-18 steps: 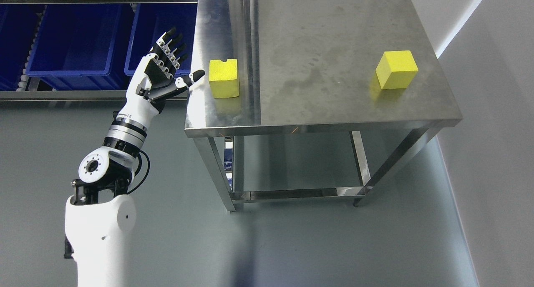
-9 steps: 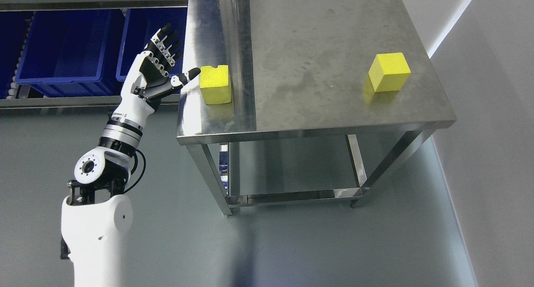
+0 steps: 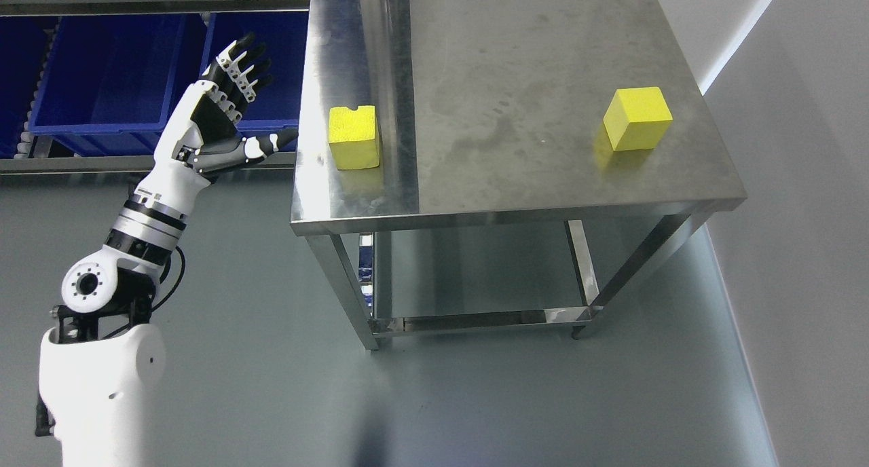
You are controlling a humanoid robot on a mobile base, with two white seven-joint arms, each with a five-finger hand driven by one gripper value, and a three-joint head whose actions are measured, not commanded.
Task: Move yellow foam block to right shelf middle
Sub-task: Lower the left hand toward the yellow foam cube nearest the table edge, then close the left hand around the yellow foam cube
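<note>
Over the last second the robot's left hand has drawn back to the left: its thumb tip, which lay just beside the notched yellow foam block, now stops short of the left edge of the stainless steel table, with a clear gap to the block. The block itself sits where it did relative to the table; the slight shift of the whole picture looks like camera movement.

The hand is open, fingers spread and pointing up and away, thumb stretched rightward toward the table, holding nothing. The right arm is out of sight.

The notched block stands on the narrow left strip of the table top, near the left edge and just left of the raised seam that runs from near to far. A second plain yellow foam cube rests well apart, near the table's right edge. Blue plastic bins sit on a rack to the far left, behind the hand.

Being foam, the block is probably very light and soft, so it should give under pressure and grip well rather than slip; a hard squeeze could dent it. The sensible hold seems to be thumb on one flat side face and fingers on the opposite one, below the notched top edge. A light block on polished steel may slide if nudged from one side only.
</note>
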